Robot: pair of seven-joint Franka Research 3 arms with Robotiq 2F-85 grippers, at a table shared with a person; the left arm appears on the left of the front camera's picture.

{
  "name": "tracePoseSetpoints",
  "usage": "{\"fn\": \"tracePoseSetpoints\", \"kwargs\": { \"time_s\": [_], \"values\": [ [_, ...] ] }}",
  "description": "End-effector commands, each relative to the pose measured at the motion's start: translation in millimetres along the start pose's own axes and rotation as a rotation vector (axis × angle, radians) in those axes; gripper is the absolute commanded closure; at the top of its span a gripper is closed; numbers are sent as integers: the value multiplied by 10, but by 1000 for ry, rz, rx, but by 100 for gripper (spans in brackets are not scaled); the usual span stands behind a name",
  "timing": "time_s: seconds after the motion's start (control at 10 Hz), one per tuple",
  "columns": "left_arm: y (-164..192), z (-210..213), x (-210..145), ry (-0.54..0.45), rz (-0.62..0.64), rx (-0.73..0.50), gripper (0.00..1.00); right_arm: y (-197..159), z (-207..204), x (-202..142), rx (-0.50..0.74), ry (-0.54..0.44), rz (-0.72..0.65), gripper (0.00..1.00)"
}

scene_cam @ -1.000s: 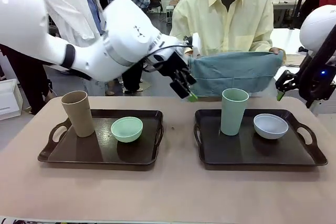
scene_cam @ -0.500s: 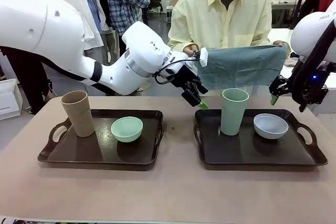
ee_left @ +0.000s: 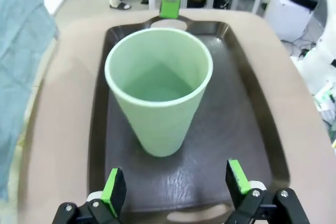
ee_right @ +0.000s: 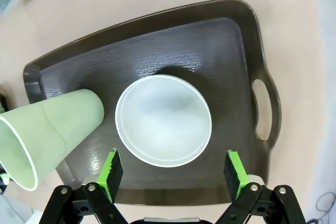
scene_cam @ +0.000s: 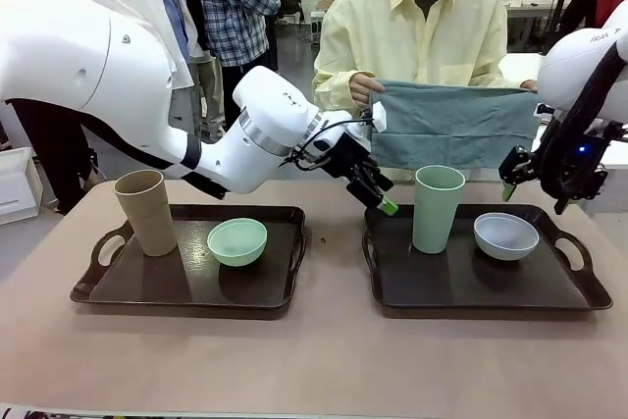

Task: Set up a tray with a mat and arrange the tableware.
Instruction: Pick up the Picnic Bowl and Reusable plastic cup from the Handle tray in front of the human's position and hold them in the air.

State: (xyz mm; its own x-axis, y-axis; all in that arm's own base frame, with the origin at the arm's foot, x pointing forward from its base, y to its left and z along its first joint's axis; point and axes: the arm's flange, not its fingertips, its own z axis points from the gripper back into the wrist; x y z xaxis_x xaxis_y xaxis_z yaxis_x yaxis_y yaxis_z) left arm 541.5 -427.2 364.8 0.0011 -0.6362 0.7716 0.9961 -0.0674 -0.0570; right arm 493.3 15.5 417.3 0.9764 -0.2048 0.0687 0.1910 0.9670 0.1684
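Front view: L end effector [scene_cam: 383,201], jaws wide, nothing held, hangs just beside the pale green cup [scene_cam: 438,208]. The cup stands upright on the R tray [scene_cam: 471,306], next to the greyish white bowl [scene_cam: 506,235]. R end effector [scene_cam: 518,180], also wide and empty, hovers above that tray's far R corner. Across the table [scene_cam: 324,360] a person holds up a blue-grey mat [scene_cam: 451,125] by its top corners. The tan cup [scene_cam: 147,213] and mint bowl [scene_cam: 236,240] sit on the L tray [scene_cam: 186,296], well apart from both arms.

Risks, as I judge them:
- The cup is tall. If you come in off-centre, one finger clips its wall and tips it onto the bowl.
- Both arms work over one tray. If they close in together they may collide.
- The bowl is wide and shallow. In the R wrist view it nearly spans the open pads [ee_right: 112,170], so a grip may slip off the rim.
- The mat hangs near the L arm, w/ the person's hand [scene_cam: 363,88] close by. A fast lift could snag either.
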Motion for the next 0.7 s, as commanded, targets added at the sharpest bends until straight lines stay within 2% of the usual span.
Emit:
{"fn": "tracePoseSetpoints", "kwargs": {
  "time_s": [0.0,0.1,0.2,0.5,0.6],
  "values": [
    [-91,-15,3,-21,-7,-28,0,70,-22,65,34,-16,-9,0],
    [-84,-88,-22,12,-4,-37,0,92,-11,61,40,-21,-17,0],
    [-40,-37,30,-3,-4,-16,0,6,-9,6,1,-1,0,0],
    [-62,-80,21,0,-4,-26,0,12,-5,10,3,-3,1,0],
    [-186,87,105,-36,-7,53,0,57,-79,38,-5,8,25,0]
  ]
}}
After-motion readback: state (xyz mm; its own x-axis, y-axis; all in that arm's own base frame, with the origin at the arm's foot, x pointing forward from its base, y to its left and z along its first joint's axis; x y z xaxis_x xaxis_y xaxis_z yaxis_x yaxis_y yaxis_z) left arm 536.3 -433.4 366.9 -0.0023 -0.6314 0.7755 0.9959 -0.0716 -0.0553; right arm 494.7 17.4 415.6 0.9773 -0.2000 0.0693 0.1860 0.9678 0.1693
